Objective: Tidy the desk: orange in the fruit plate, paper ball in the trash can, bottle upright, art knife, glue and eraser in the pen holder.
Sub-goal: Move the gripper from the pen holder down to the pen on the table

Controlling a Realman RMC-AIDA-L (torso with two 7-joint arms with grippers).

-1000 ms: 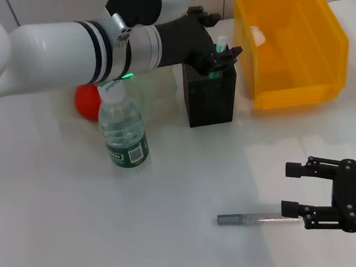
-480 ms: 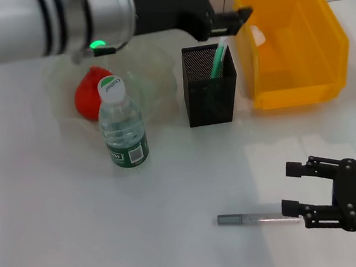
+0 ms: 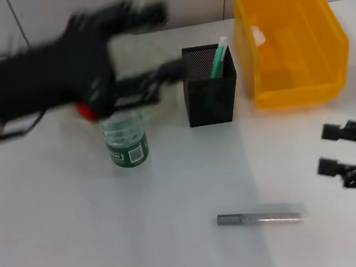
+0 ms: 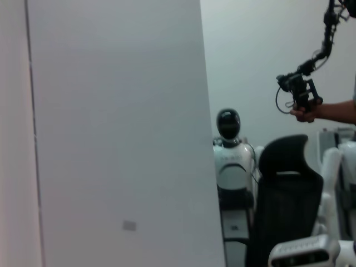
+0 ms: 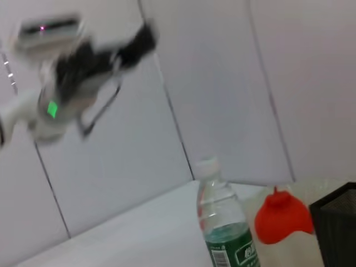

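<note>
Grey knife (image 3: 259,217) at table's six o'clock | right gripper (image 3: 336,150) at four, open, empty | left gripper (image 3: 156,43) at eleven above bottle (image 3: 125,138), open, empty

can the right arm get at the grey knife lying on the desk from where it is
Probably yes: the right end effector hangs open near the desk's right side, and the grey art knife lies flat on bare desk nearby, with nothing between them.
</note>
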